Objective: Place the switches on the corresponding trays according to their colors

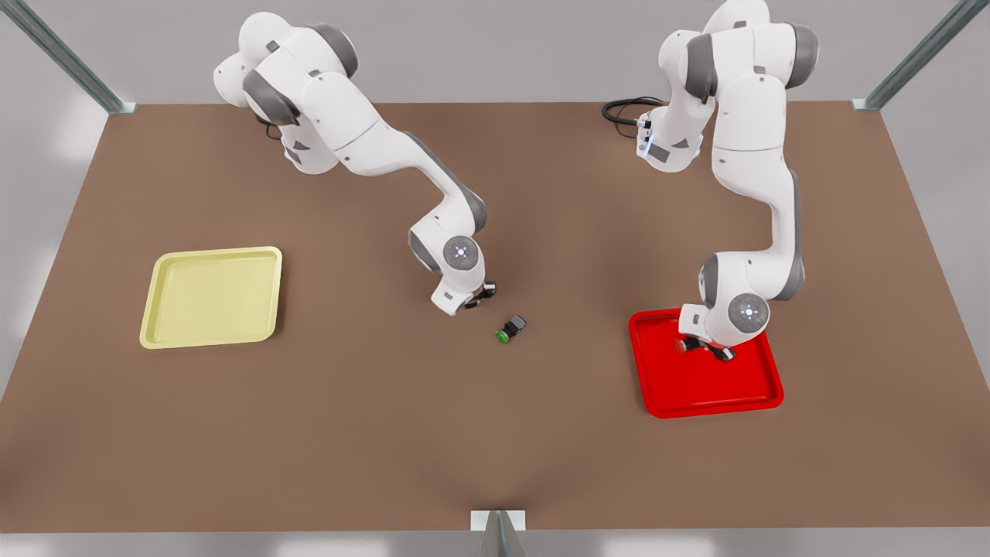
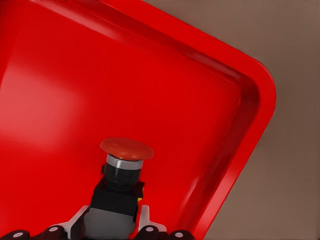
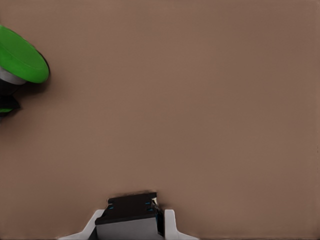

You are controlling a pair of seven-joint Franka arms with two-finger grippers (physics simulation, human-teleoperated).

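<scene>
Now left gripper (image 1: 702, 347) holds red switch (image 2: 122, 170) over red tray (image 1: 762, 398).

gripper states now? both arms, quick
Left gripper: shut on the red switch, over the red tray.
Right gripper: shut on a black switch body, beside the green switch.

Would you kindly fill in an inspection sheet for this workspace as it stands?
Surface: brown table, no marks seen.
Job's things: yellow tray empty, at the front view's left; red tray at its right; red switch held over the red tray.
Clutter: green switch on its side, mid-table.
Grippers: left gripper shut on the red switch; right gripper low at mid-table, shut on a black switch body, cap hidden.
Cables: black cable looped at the far edge.
Surroundings: metal frame posts.
</scene>
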